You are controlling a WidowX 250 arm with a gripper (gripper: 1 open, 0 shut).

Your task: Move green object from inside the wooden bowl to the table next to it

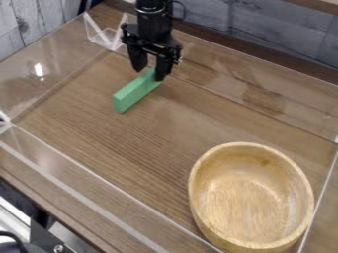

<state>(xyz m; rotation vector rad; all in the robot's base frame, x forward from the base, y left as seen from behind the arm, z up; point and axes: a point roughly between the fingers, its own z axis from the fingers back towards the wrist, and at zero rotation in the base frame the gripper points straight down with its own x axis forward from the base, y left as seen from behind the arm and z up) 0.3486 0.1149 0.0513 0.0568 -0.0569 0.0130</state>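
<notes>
Green object [136,91] lies flat on the table [126,136], its far end between the claw's [154,72] tips, which stand apart; wooden bowl [251,197] sits well apart from it, nearer the camera; nothing shows inside the bowl.

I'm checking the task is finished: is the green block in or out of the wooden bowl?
Out. The green block lies on the tabletop, well apart from the wooden bowl.
</notes>
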